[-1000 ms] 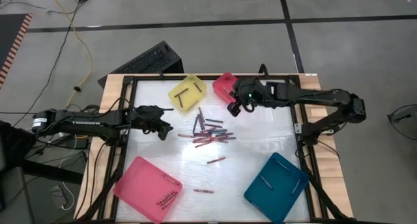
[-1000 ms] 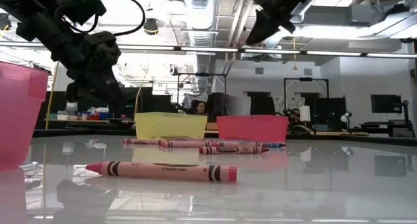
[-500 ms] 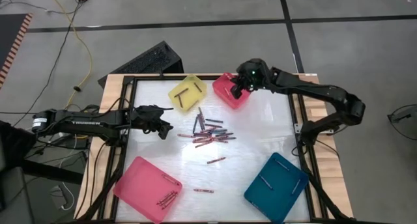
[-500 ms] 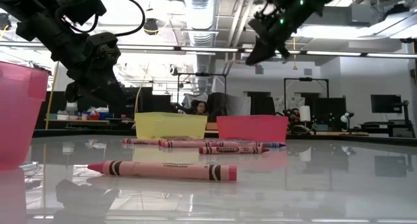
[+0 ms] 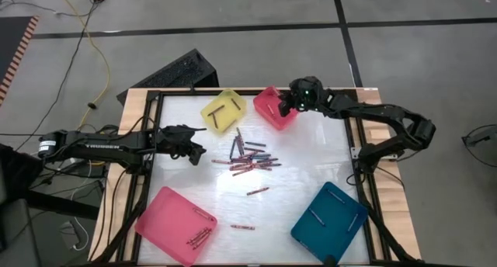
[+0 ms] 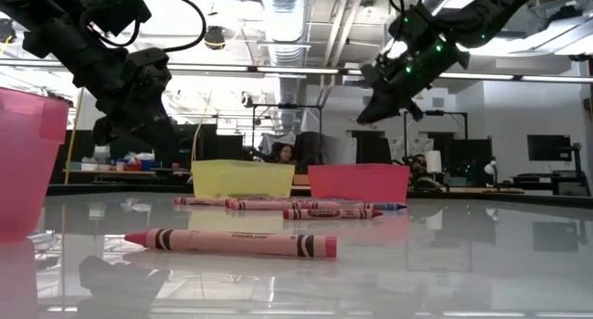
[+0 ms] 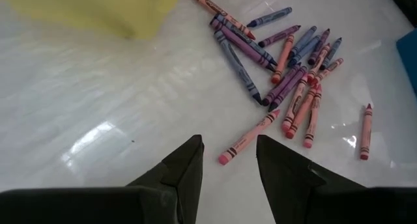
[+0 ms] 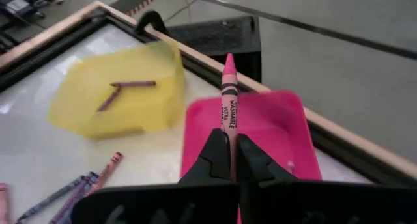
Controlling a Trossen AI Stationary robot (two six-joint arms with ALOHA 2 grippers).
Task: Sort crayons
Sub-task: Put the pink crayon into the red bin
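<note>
- Right gripper (image 8: 229, 160) pinches one pink crayon (image 8: 229, 100) above the small pink tray (image 5: 276, 108) (far edge).
- Left gripper (image 7: 227, 160), fingers spread, empty.
- Four trays total.

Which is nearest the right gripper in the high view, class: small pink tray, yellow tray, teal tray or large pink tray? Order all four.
From the right gripper:
1. Small pink tray, beneath it.
2. Yellow tray, beside that.
3. Teal tray, near right corner.
4. Large pink tray, near left corner.
</note>
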